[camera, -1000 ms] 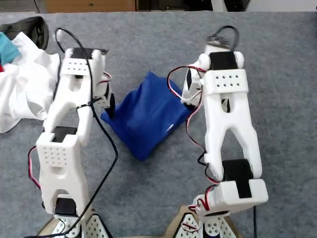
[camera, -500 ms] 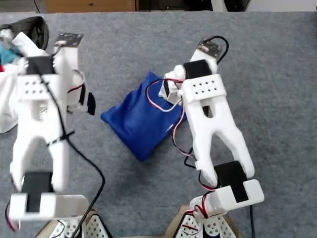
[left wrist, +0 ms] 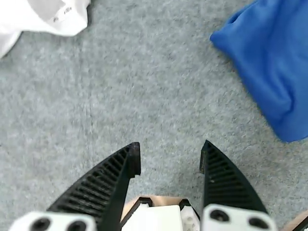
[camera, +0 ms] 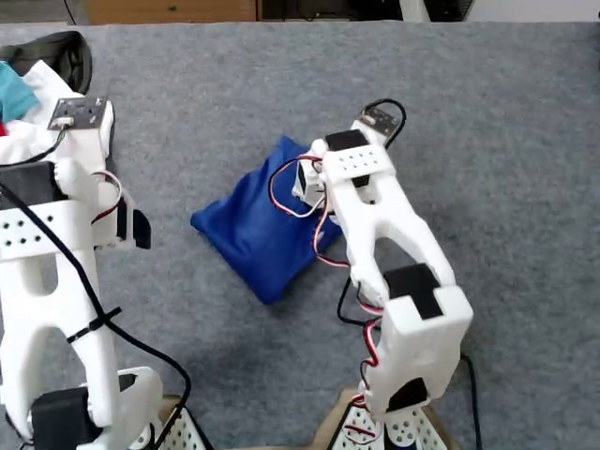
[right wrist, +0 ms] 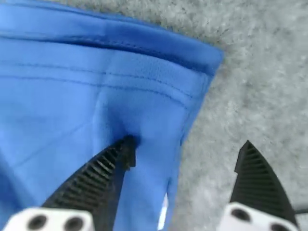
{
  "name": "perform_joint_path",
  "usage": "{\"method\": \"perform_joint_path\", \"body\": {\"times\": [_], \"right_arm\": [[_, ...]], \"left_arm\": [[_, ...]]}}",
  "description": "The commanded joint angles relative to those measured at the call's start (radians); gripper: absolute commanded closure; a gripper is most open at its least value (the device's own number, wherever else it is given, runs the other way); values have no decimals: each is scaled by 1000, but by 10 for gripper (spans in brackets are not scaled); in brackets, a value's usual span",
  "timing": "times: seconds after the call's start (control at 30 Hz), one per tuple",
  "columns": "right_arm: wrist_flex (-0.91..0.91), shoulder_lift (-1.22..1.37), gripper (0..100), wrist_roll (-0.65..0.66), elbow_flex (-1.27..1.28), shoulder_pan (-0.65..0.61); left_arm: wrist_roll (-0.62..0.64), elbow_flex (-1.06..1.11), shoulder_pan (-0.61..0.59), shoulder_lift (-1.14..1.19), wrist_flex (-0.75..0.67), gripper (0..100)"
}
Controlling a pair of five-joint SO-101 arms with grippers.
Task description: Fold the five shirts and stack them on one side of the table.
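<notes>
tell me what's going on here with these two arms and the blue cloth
Two robot arms are on a shirt-folding job. The blue shirt lies folded in the middle of the grey table. The right gripper is open at its edge, one finger against the cloth and the other over bare table. The left gripper is open over bare table, between the blue shirt and a heap of unfolded shirts at the table's far left corner.

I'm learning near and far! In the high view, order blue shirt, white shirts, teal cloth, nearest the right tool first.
1. blue shirt, middle, under the right tool.
2. white shirts, far left.
3. teal cloth, at the left edge.
</notes>
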Motion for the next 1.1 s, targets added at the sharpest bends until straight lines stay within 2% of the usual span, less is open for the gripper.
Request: {"method": "perform_joint_path", "body": {"times": [0.0,0.4,0.6,0.97,1.07], "right_arm": [[-58,35,656,-11,-5,-13],[-161,131,668,-2,-5,-8],[-153,193,876,-2,-56,8],[-86,197,993,0,-81,96],[-55,197,993,3,-85,147]], "left_arm": [[-5,23,-29,-39,11,788],[-6,48,-40,-91,11,789],[-6,49,-40,-136,11,789],[-54,69,-44,-173,11,789],[-68,103,-44,-173,11,789]]}}
